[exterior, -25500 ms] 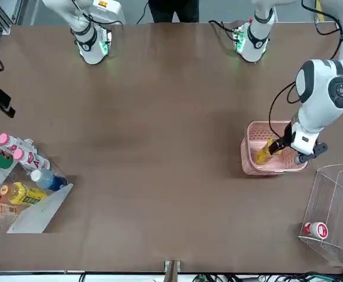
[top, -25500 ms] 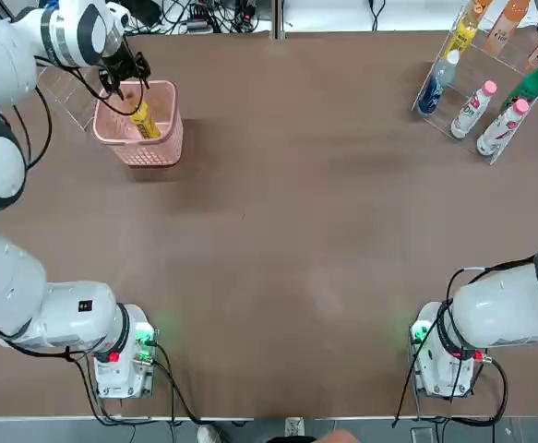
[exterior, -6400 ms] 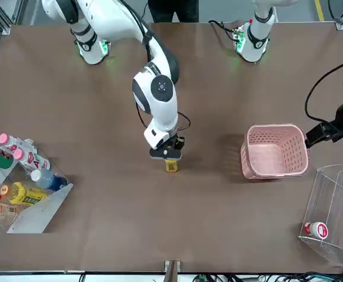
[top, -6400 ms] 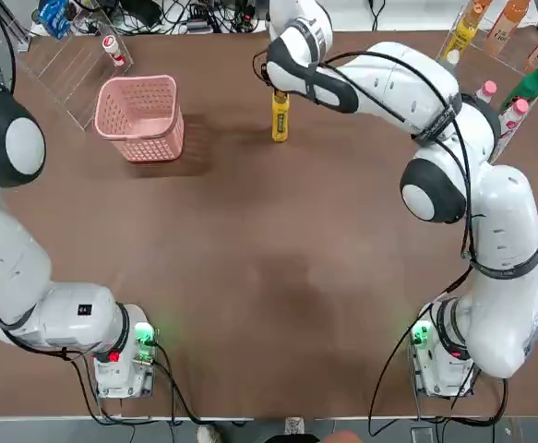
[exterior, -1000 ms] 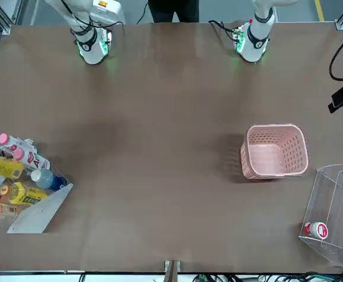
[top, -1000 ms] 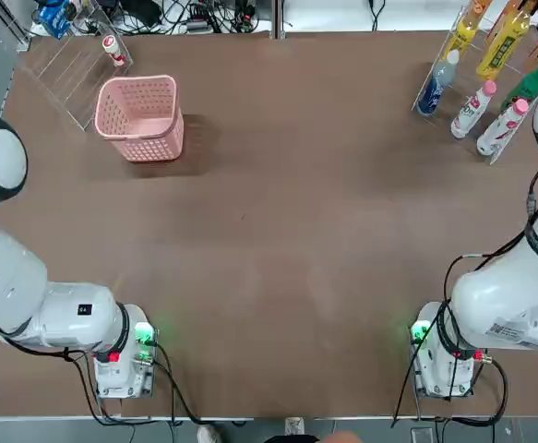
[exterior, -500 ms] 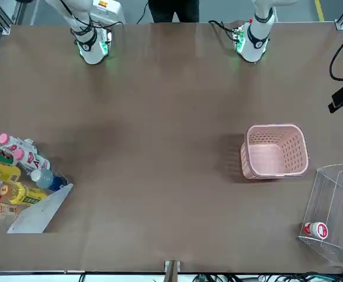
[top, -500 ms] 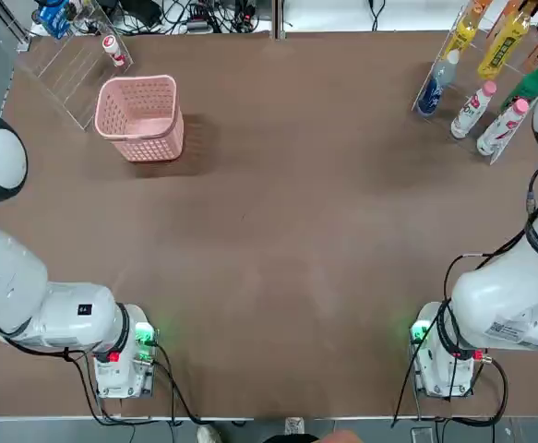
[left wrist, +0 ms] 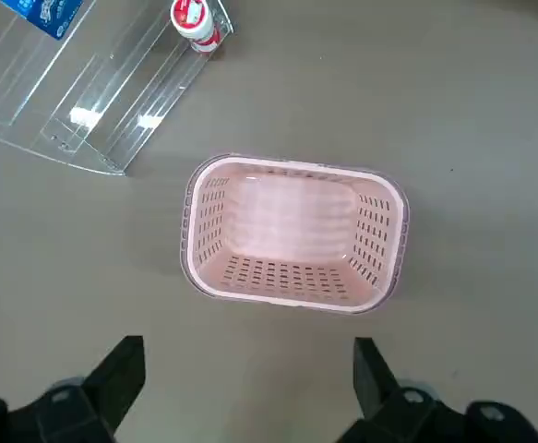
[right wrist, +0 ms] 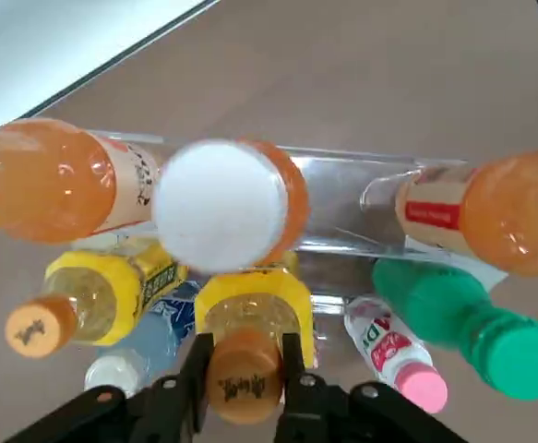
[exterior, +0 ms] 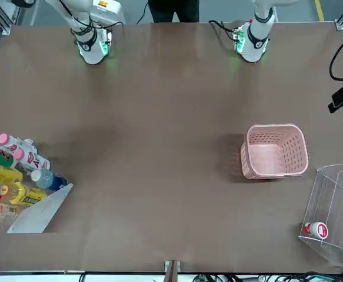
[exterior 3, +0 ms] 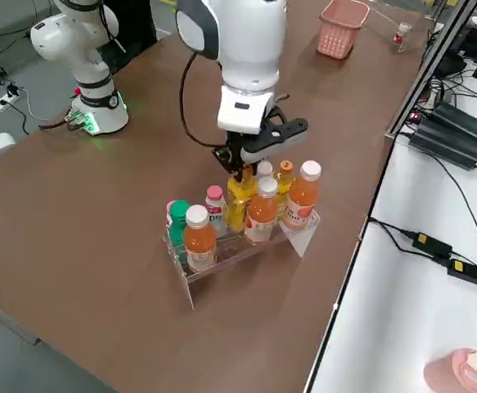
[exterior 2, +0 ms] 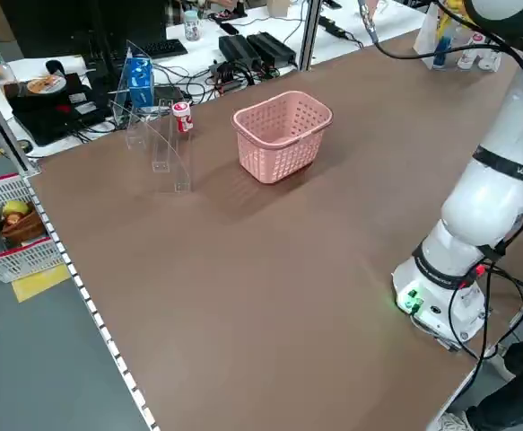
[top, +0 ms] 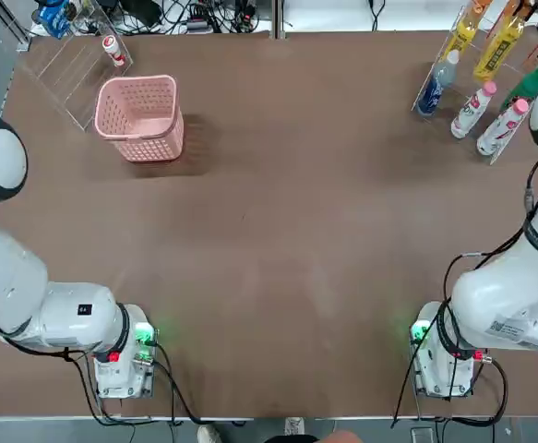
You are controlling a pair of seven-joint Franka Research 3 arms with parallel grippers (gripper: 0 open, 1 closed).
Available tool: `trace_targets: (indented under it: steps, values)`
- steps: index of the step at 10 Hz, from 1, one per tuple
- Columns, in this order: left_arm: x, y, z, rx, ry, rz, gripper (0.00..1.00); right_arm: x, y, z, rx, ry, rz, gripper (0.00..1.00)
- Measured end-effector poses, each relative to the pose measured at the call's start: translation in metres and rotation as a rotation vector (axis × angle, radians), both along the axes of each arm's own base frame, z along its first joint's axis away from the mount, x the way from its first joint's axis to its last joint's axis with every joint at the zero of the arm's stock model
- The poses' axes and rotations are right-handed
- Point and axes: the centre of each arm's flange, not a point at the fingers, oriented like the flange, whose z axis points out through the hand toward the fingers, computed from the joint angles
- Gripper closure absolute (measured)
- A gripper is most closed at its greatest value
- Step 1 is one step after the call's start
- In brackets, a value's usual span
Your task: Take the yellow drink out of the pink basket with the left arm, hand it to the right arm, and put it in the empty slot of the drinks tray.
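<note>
So the right gripper (right wrist: pixel 245 388) is hanging over the drinks tray (exterior 3: pixel 238 246) at the far right corner of the table (top: pixel 296 231), fingers pinched tight on the neck of the yellow drink (right wrist: pixel 250 314) just under its orange-looking cap. The bottle is sitting down among the others in the rack, with an orange bottle (right wrist: pixel 241 198) right in front of it, another yellow one (right wrist: pixel 112 286) just beside it, plus a green one (right wrist: pixel 453 314) and a pink-capped white one (right wrist: pixel 384 346) on the other side (whether its base is actually resting in the lane, I can't tell). The pink basket (left wrist: pixel 292 231) is sitting empty near the clear acrylic box (left wrist: pixel 93 92) holding the small red-white bottle (left wrist: pixel 193 20). The left gripper (left wrist: pixel 250 388) is hovering high above the basket, fingers spread wide, holding nothing.
</note>
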Motion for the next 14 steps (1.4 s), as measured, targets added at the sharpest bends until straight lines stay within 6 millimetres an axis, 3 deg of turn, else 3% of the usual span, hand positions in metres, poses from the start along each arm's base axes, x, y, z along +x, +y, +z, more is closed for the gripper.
trace_targets:
  steps: [7, 14]
  values:
    - [0.0, 0.003, 0.0, -0.001, 0.0, 0.005, 0.0, 0.003, -0.002, -0.011, 0.006, 0.003, 0.017, 0.66]
    - [0.0, 0.002, 0.0, -0.001, 0.0, 0.004, 0.0, 0.005, -0.004, -0.036, 0.018, 0.029, 0.013, 0.66]
